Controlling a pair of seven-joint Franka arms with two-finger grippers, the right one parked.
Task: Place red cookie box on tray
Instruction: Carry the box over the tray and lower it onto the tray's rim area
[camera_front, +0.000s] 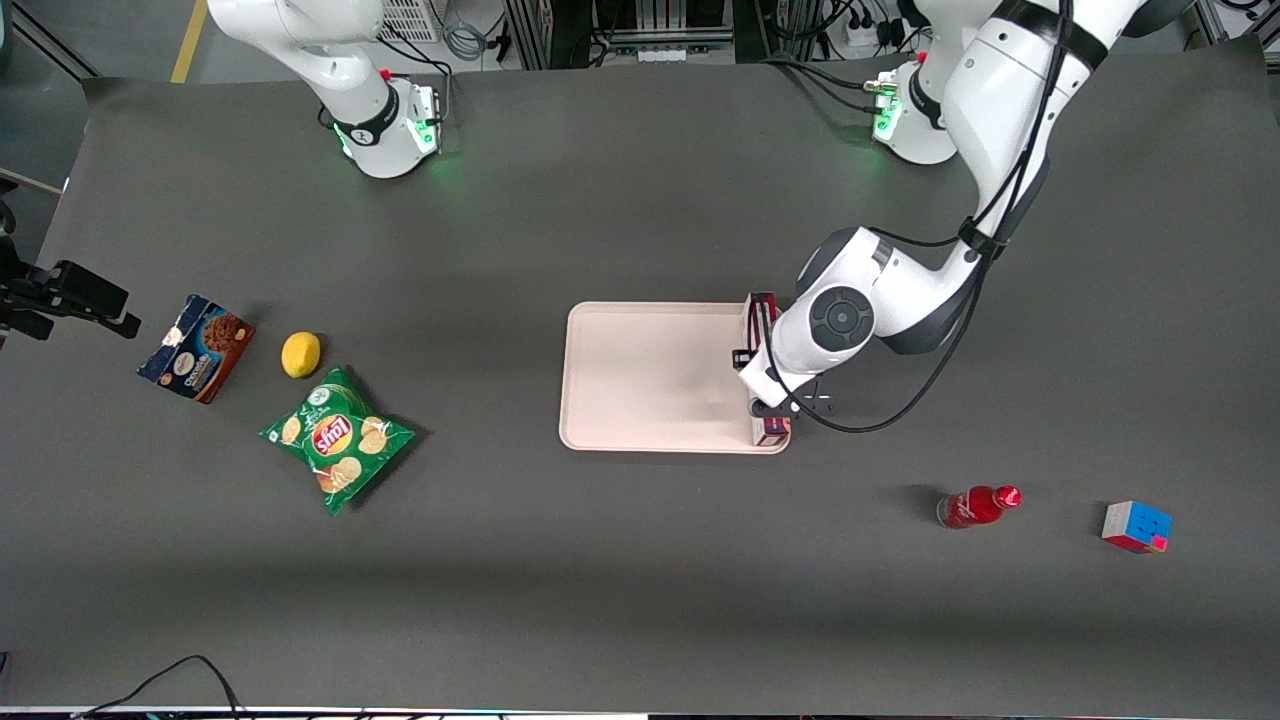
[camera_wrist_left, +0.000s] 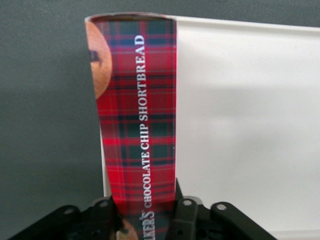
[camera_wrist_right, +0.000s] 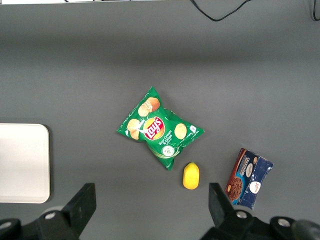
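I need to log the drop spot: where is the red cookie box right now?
The red cookie box is clamped in the left gripper, along the edge of the tray at the working arm's end, partly overhanging the rim.

You are seeing the gripper clamping the red cookie box over the tray edge at the working arm's end, the bottle and cube lying nearer the camera, and chips, lemon and another box sitting toward the parked arm's end.
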